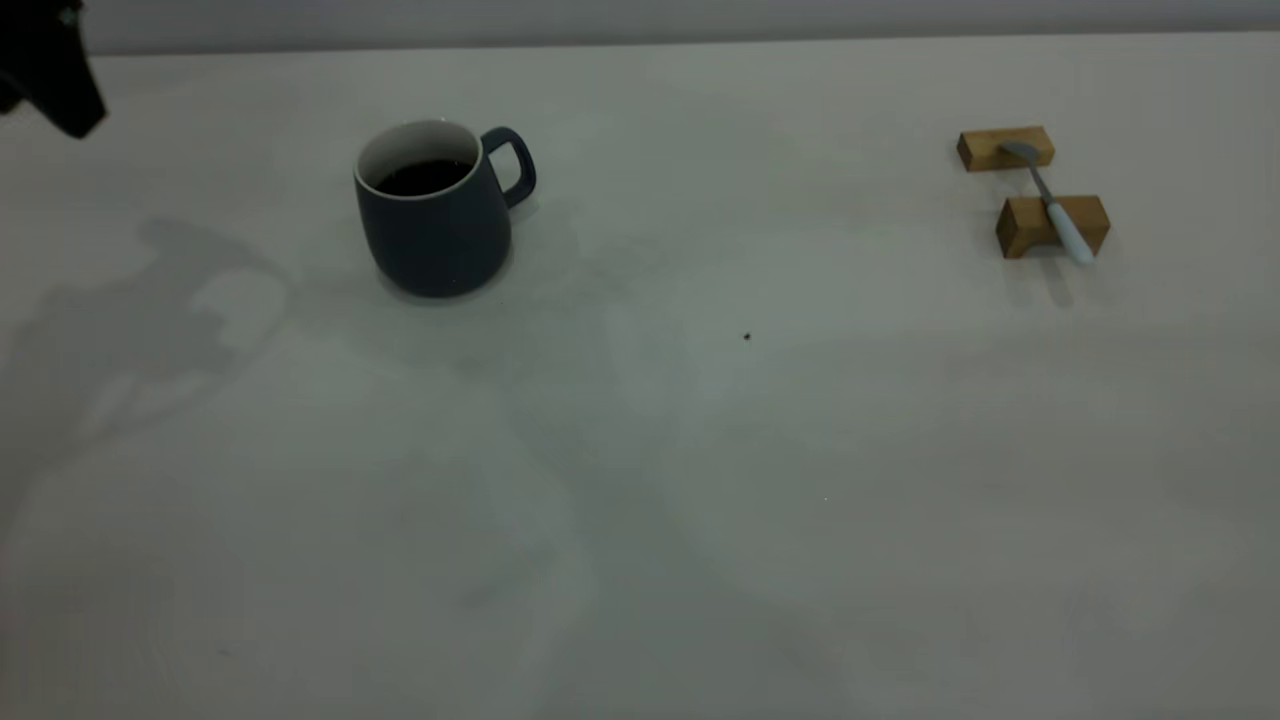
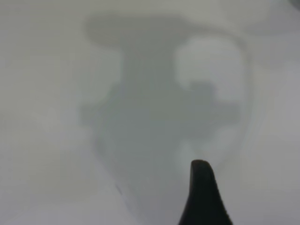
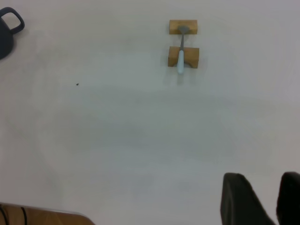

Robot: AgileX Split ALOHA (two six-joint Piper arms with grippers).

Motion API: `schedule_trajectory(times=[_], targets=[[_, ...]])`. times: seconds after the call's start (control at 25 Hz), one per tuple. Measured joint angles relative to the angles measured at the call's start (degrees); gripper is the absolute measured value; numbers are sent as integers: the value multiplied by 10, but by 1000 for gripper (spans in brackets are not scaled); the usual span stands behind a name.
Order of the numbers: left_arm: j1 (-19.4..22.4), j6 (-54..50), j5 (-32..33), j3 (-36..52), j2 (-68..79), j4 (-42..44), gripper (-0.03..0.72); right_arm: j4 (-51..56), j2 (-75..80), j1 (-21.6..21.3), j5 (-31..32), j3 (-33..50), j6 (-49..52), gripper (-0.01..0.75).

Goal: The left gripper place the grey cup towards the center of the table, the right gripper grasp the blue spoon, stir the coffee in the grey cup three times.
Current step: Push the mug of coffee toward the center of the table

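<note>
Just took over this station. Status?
Left gripper off the table's far-left corner; right gripper part open, high. Grey cup ungrasped. Blue spoon across wooden blocks. Nothing blocking.

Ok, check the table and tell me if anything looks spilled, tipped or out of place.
Nothing stands out. The grey cup stands upright with the coffee inside and no spill around it. The blue spoon lies across two wooden blocks, bowl on the far one. Only a tiny dark speck marks the table.

- The left gripper (image 1: 45,65) is cut off at the tabletop's (image 1: 700,500) far left corner; only a dark part shows.
- In the right wrist view the mug (image 3: 8,33) is cut by the edge.
- The right gripper's fingers (image 3: 243,201) are cropped.
</note>
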Motion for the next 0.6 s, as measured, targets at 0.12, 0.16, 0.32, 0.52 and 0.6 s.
schedule_trajectory(times=[0.12, 0.16, 0.32, 0.52, 0.6], targets=[[-18, 92, -14, -45, 53, -9, 585, 0, 0, 0, 0, 0, 0, 240], [-25, 130, -17, -61, 69, -13, 585, 0, 0, 0, 0, 0, 0, 240], [-64, 252, -23, -125, 144, -20, 585, 0, 0, 0, 0, 0, 0, 240], [-93, 368, -24, -202, 222, -22, 585, 0, 0, 0, 0, 0, 0, 240], [-97, 396, -24, -223, 239, -22, 585, 0, 0, 0, 0, 0, 0, 240]])
